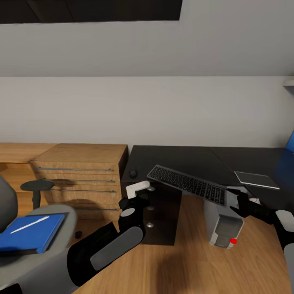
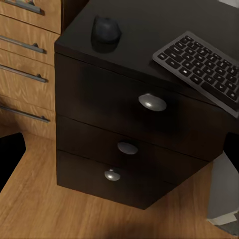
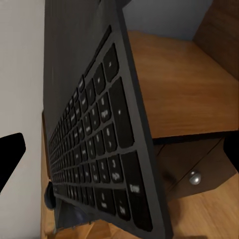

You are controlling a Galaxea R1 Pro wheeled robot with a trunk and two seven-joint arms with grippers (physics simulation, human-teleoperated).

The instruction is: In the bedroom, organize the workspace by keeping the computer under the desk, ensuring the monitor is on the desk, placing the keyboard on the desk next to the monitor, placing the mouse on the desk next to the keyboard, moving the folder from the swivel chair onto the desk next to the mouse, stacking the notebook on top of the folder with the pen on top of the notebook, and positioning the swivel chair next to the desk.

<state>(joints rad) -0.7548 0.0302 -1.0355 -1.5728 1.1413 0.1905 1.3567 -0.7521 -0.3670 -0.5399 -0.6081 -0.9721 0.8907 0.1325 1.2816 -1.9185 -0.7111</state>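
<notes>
The black keyboard (image 1: 185,184) (image 2: 204,64) (image 3: 99,149) lies slanted at the front of the black desk (image 1: 192,157), its right end jutting past the edge above the grey computer (image 1: 222,228). My right gripper (image 1: 235,201) is open at that end, a finger on either side. My left gripper (image 1: 147,194) hangs open before the desk drawers (image 2: 124,119). The mouse (image 1: 133,173) (image 2: 105,30) rests on the desk's left corner. A thin grey notebook (image 1: 257,179) lies on the desk at right. The blue folder (image 1: 30,233) with the white pen (image 1: 29,225) is on the swivel chair (image 1: 53,249). The monitor is partly in view at the far right.
A light-wood drawer unit (image 1: 81,175) (image 2: 25,55) stands against the desk's left side. The chair's dark armrest (image 1: 36,185) rises in front of it. Wooden floor (image 1: 183,265) spreads below the desk, and the monitor's blue screen (image 1: 290,143) shows at the far right.
</notes>
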